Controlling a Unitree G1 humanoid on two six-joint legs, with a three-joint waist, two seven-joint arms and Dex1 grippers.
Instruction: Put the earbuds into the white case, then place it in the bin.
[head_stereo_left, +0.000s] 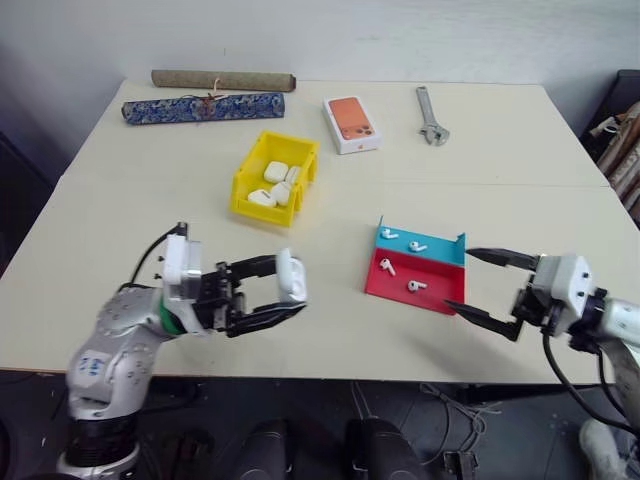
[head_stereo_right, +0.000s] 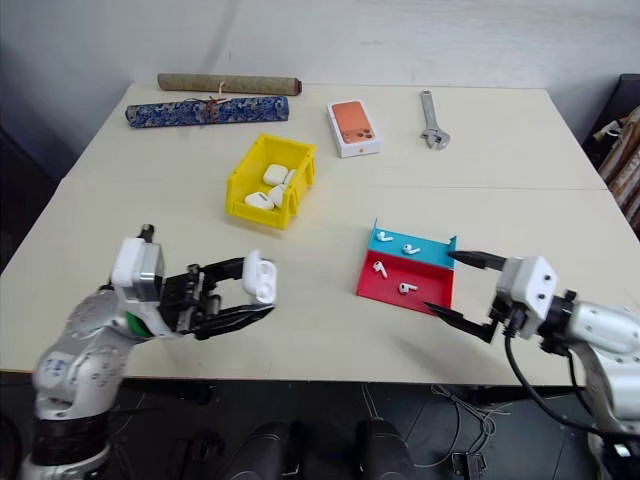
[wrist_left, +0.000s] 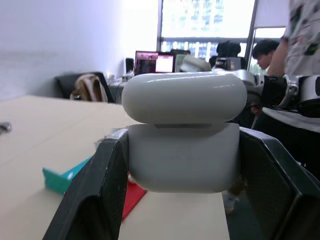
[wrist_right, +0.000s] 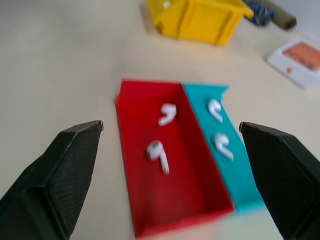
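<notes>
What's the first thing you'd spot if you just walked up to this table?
Probably the left claw pinching a white case above the table's near edge. Next, the bright yellow bin mid-table with more white cases inside. Then the red-and-blue tray holding four earbuds, with the right claw open beside it.

Bin (head_stereo_left: 245, 190) yellow; stepped tray (head_stereo_left: 400, 293) red and teal. Case (head_stereo_left: 292, 277) and earbuds (head_stereo_left: 417, 286) white. Phone box (head_stereo_left: 352, 124) white with orange picture.
</notes>
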